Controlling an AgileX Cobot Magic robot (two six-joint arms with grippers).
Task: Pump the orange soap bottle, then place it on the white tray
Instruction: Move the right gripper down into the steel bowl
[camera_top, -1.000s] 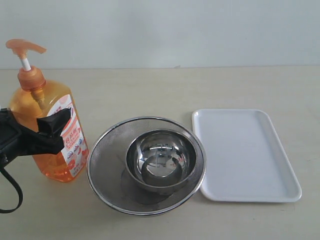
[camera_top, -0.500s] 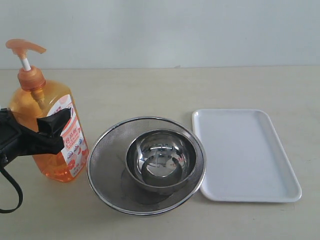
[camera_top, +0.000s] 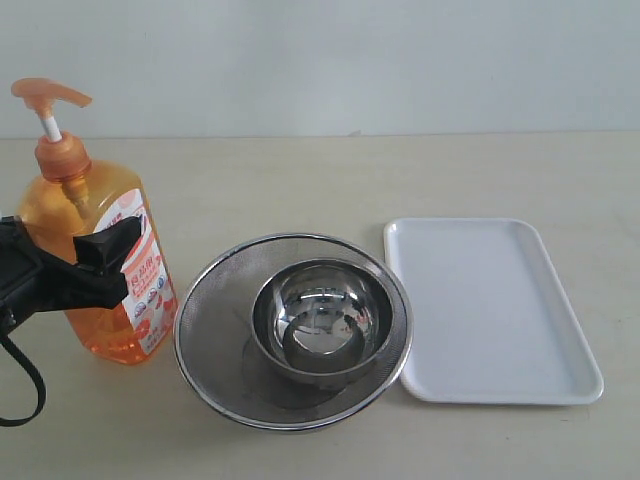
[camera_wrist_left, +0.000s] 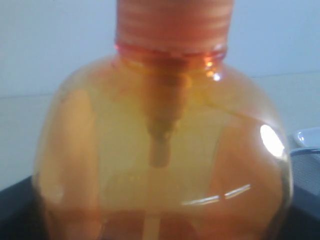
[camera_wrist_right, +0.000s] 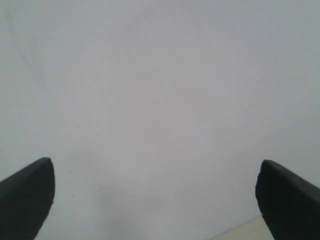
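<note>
The orange soap bottle (camera_top: 85, 215) stands upright at the table's left, its pump head (camera_top: 48, 95) raised on the white stem. My left gripper (camera_top: 100, 250) comes in from the left edge and is shut on the bottle's body at label height; one black finger (camera_top: 105, 262) lies across the front, the other is hidden behind. In the left wrist view the bottle (camera_wrist_left: 160, 150) fills the frame between the dark fingers (camera_wrist_left: 12, 210). The white tray (camera_top: 490, 310) lies empty at the right. My right gripper (camera_wrist_right: 155, 200) is open, facing a pale wall, and is out of the exterior view.
A round steel mesh strainer (camera_top: 215, 300) with a steel bowl (camera_top: 320, 315) inside sits between the bottle and the tray, touching the tray's left rim. A black cable (camera_top: 30, 390) loops below the left arm.
</note>
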